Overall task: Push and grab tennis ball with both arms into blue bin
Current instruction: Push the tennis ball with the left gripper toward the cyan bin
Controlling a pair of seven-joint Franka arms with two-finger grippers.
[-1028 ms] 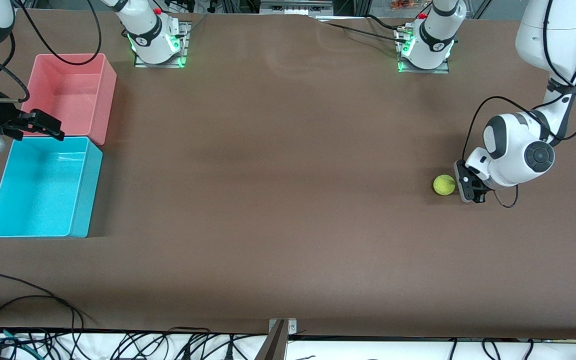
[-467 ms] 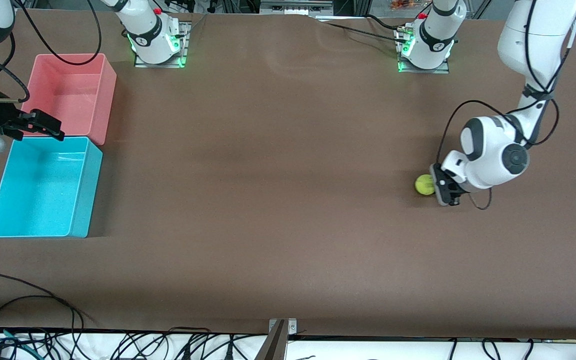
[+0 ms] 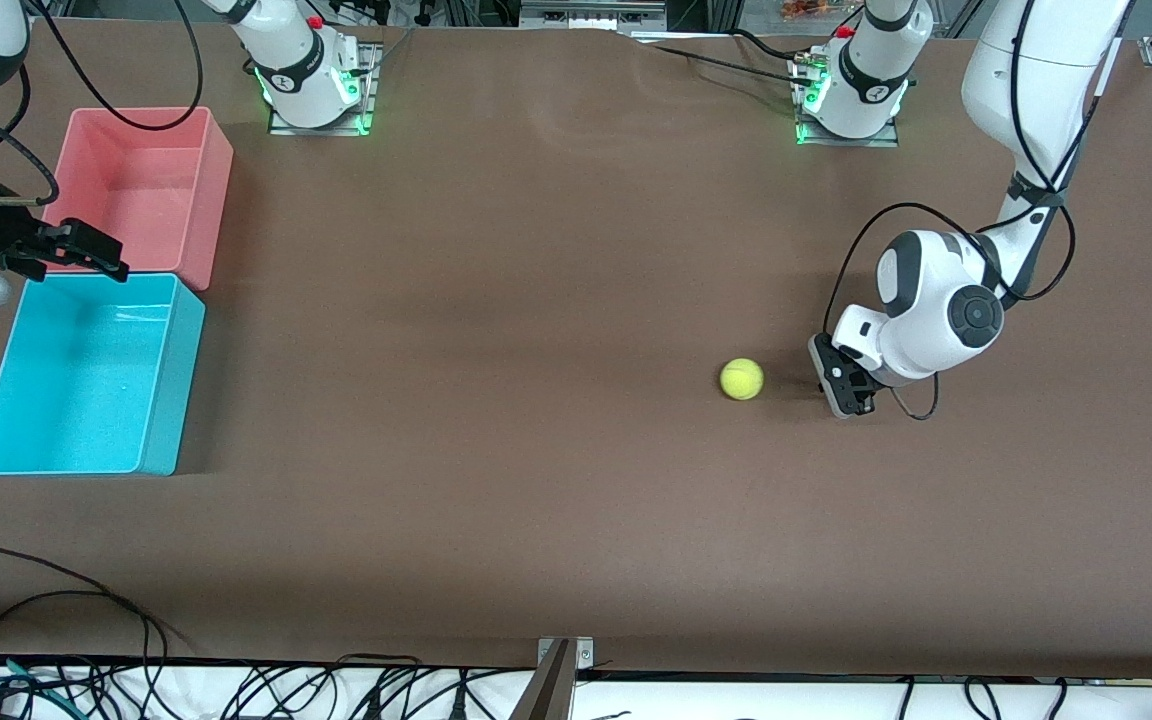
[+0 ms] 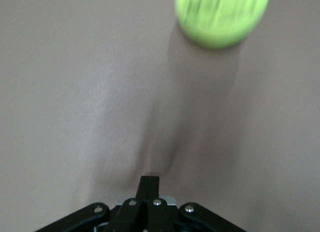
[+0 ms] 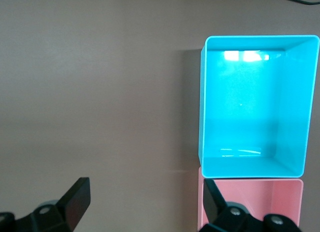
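One tennis ball [image 3: 741, 379], a small fuzzy yellow-green sphere, sits free on the brown tabletop [image 3: 536, 450] toward the left arm's end of the table, touching nothing. In the left wrist view it shows as a smeared green blob [image 4: 222, 16] with a soft shadow under it on the matte cloth.

At the ball's 3 o'clock in the front view, near it but apart with a strip of bare table between, the left gripper [image 3: 844, 385] is down at the table surface, its white rounded wrist housing above it and a black cable looping around. In the left wrist view its two black fingers [image 4: 148, 192] are pressed together into a single narrow tip, pinching nothing.

From the ball's 9 o'clock, a long open stretch of smooth brown tabletop runs to the two bins at the right arm's end. There is one blue bin [image 3: 161, 390], a bright cyan rectangular plastic tray with low walls and rounded corners, glossy inside with light glinting off its floor. Touching it end to end at its 12 o'clock in the front view is one pink bin [image 3: 211, 190] of similar shape.

The right gripper [image 3: 86, 255] hangs over the seam where the two bins meet and waits. In the right wrist view its black fingers [image 5: 75, 197] are spread wide with nothing between them, the blue bin [image 5: 202, 117] and pink bin [image 5: 260, 192] below.
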